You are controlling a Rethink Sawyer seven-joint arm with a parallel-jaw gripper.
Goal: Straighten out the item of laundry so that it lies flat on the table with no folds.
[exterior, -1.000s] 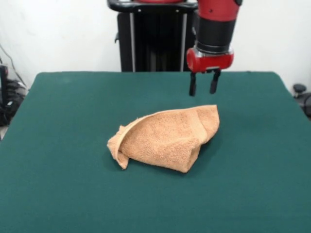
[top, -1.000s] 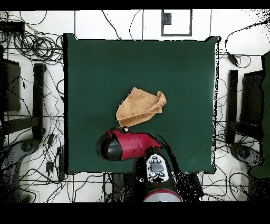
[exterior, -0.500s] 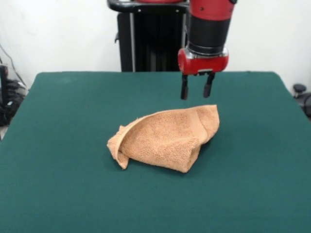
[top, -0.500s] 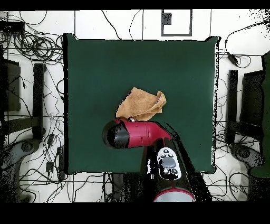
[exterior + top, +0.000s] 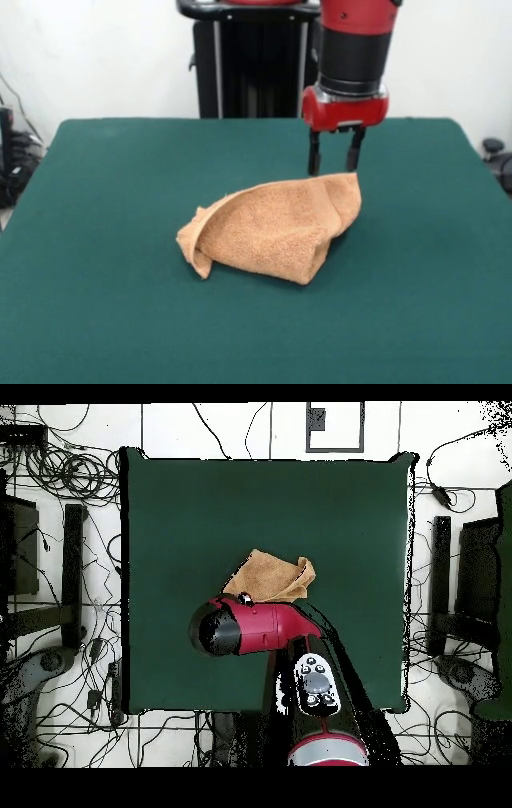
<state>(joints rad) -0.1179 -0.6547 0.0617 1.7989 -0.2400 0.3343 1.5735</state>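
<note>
A peach-orange towel lies crumpled and folded over itself near the middle of the dark green table. It also shows in the overhead view, partly covered by the arm. My gripper hangs open just above the towel's far right corner, its two black fingers pointing down, holding nothing. In the overhead view the red arm hides the gripper.
The robot's black pedestal stands behind the table's far edge. Cables and stands surround the table on the floor in the overhead view.
The gripper swung left, then came back right, ending closer to the towel's far right corner. The towel has not moved.
</note>
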